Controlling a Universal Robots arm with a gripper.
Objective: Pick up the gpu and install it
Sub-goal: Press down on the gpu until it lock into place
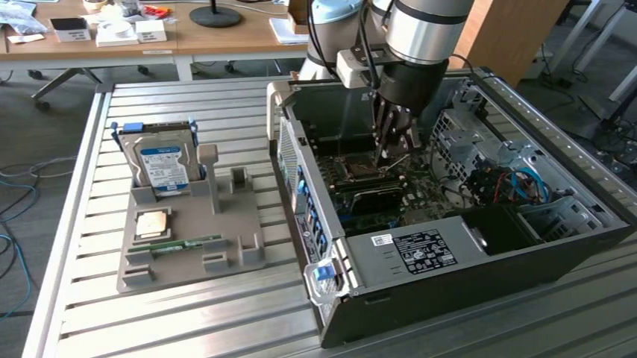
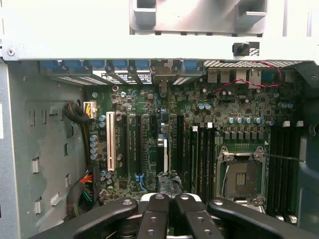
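The gpu stands on edge in a motherboard expansion slot, seen from above as a thin strip running to its silvery bracket at the rear slots. In the exterior view it is a dark card low inside the open PC case. My gripper reaches down into the case above the motherboard. Its black fingers are shut, tips together just over the near end of the card's top edge. Nothing shows held between them.
A grey parts tray on the slatted table holds a hard drive, a CPU and a green RAM stick. In the case are the CPU socket, cable bundles and the power supply.
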